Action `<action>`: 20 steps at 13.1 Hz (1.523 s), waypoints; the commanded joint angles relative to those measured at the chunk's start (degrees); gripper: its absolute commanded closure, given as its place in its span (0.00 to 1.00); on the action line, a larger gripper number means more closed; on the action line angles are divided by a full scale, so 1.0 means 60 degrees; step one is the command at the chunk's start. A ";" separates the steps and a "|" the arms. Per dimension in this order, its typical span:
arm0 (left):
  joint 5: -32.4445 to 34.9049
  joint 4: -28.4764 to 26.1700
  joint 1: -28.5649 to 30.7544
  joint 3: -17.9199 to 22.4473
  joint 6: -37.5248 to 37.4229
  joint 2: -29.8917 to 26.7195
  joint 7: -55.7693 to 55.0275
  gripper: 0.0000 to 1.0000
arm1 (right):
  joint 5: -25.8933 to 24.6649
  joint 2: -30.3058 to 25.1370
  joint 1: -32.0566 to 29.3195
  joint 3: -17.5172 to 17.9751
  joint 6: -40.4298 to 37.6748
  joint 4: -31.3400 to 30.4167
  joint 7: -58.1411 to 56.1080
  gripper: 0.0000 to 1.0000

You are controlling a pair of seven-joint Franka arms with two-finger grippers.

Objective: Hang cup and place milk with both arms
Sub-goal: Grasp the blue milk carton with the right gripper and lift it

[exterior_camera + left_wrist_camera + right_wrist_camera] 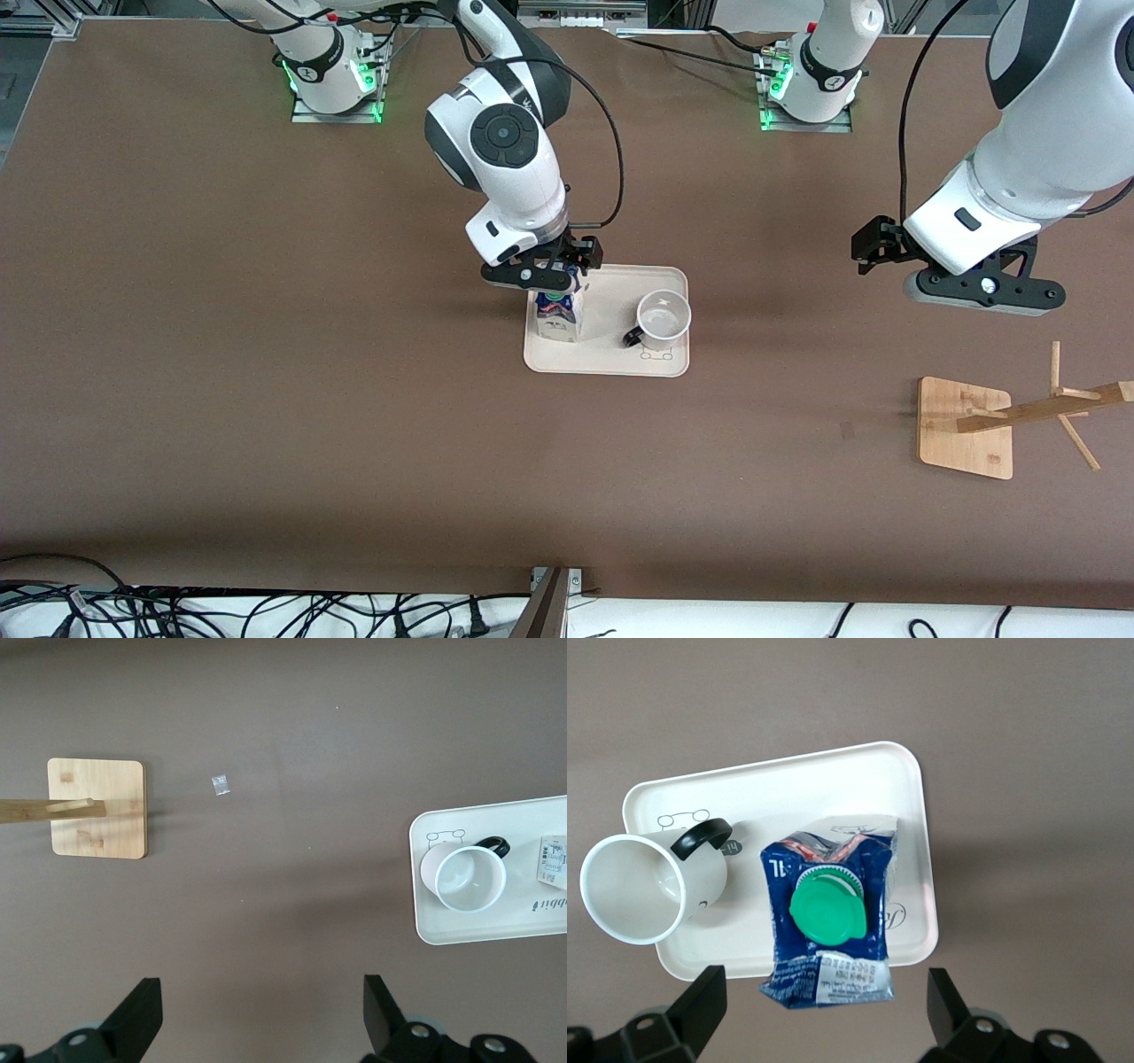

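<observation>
Right claw (556,276) spread open over milk (559,312) on tray (606,361); grasp pending: descend, close. Left claw (261,1014) open, waiting over counter (266,399) near rack (966,427); cup (663,319) untouched.

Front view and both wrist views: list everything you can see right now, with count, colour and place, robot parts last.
tray: one, cream, mid-table.
milk: one carton, dark blue and white with green cap, upright on the tray at the end toward the right arm.
cup: one, white with black handle, upright on the tray beside the milk, toward the left arm's end.
rack: one, light wood with pegs, toward the left arm's end, nearer the front camera than the tray.
scrap: one, small and pale, on the table between rack and tray.
right gripper: one, black, open, directly over the milk.
left gripper: one, black, open, waiting over bare table.
</observation>
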 commanded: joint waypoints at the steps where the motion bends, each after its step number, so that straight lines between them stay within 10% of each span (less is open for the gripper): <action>1: 0.0092 0.0047 0.0042 -0.0062 -0.0174 -0.0087 0.0184 0.00 | -0.0187 0.0354 0.0141 -0.0095 0.0219 0.0254 0.0195 0.00; 6: 0.0092 0.0047 0.0027 -0.0076 -0.0174 -0.0087 0.0081 0.00 | -0.0407 0.0589 0.0185 -0.0124 0.0528 0.0196 0.0181 0.02; 11: 0.0092 0.0047 0.0042 -0.0076 -0.0174 -0.0087 0.0081 0.00 | -0.0407 0.0648 0.0141 -0.0168 0.0514 0.0166 0.0049 0.81; 20: 0.0092 0.0047 0.0042 -0.0091 -0.0203 -0.0102 0.0081 0.00 | 0.0440 -0.0727 -0.1789 -0.0241 -0.1356 0.0181 -0.3734 0.85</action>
